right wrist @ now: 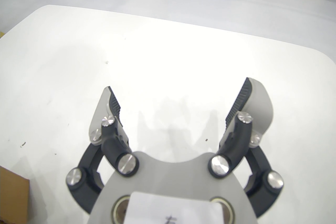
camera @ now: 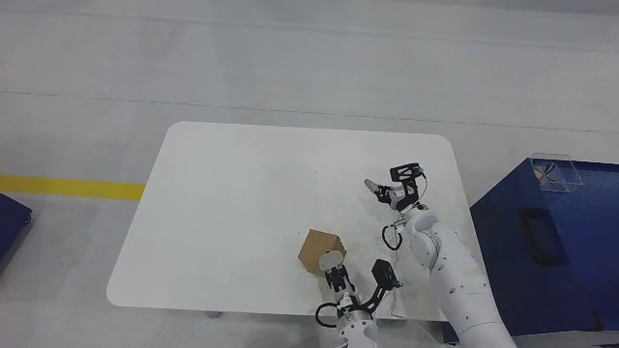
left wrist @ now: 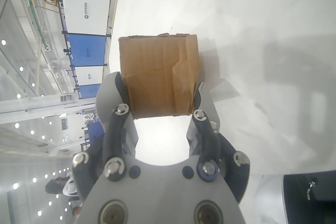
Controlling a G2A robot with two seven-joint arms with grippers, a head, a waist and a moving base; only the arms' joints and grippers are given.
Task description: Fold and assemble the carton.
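The brown cardboard carton is sitting on the white table, close to the edge nearest the robot. Its panel facing the left wrist camera is showing creases. The left end effector is opening at the carton, with one finger by each opposite side. The right end effector is hanging above the table, well apart from the carton, with its fingers spread wide.
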